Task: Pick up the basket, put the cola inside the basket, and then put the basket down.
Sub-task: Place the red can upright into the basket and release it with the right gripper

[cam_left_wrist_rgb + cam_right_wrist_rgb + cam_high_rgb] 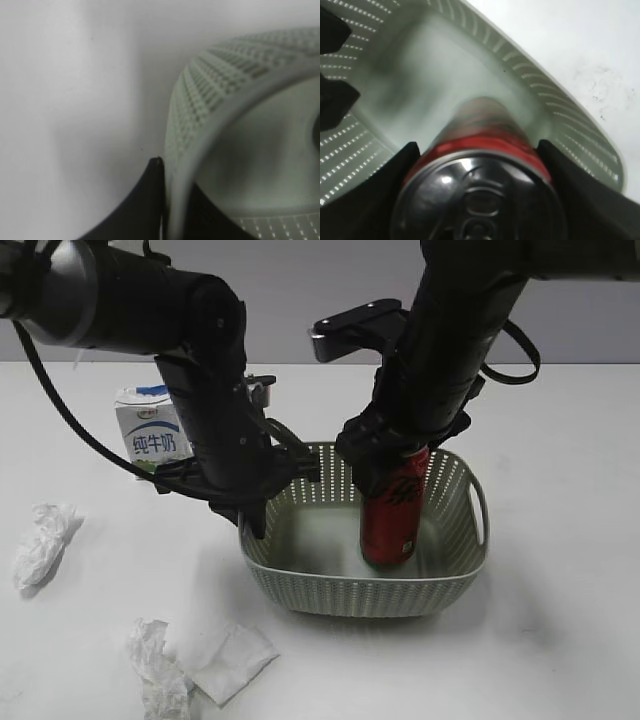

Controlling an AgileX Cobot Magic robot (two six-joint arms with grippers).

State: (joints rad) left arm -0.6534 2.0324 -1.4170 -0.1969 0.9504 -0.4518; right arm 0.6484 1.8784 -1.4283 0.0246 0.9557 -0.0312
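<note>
The pale green basket (pixel 350 590) sits at the middle of the white table. My left gripper (pixel 254 518) is shut on its left rim; in the left wrist view the black jaws (pixel 176 195) pinch the lattice wall (pixel 215 85) from both sides. The red cola can (pixel 393 525) stands upright inside the basket, on its right side. My right gripper (pixel 385 462) grips the can's top from above. In the right wrist view the fingers (pixel 477 150) flank the silver top (pixel 480 200), with the basket wall (pixel 570 130) below. I cannot tell whether the basket is touching the table.
A blue-and-white milk carton (pixel 152 435) stands behind my left arm. A crumpled tissue (pixel 42 540) lies at the far left. Another crumpled tissue (pixel 160 665) and a flat one (pixel 235 660) lie in front of the basket at the left.
</note>
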